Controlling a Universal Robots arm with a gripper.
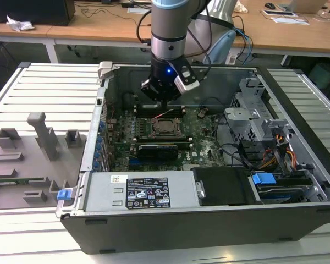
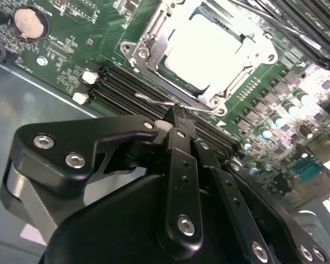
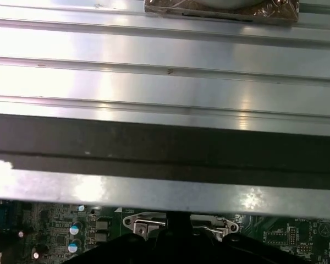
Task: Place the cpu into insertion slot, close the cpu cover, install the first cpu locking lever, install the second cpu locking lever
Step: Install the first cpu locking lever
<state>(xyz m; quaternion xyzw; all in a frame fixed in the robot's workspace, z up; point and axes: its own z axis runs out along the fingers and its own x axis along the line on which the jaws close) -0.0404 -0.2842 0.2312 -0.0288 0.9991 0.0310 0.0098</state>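
The cpu (image 2: 206,47) sits flat in the insertion slot (image 1: 166,127), its pale metal top showing through the window of the cpu cover (image 2: 154,38), which lies closed down over it. In the second wrist view, a thin wire locking lever (image 2: 154,100) runs along the socket's near edge, just beside the long black memory slots (image 2: 121,88). The gripper (image 2: 177,118) has its black fingers pressed together, the tips right at that wire; whether they actually pinch it I cannot tell. In the exterior view the gripper (image 1: 164,102) hangs low inside the open computer case (image 1: 209,231), just behind the socket on the green motherboard (image 1: 201,144). A long black expansion card (image 1: 159,149) lies in front of the socket. The case rests on a slatted metal counter (image 1: 55,88), with a grey fixture tray (image 1: 22,165) at the exterior view's left.
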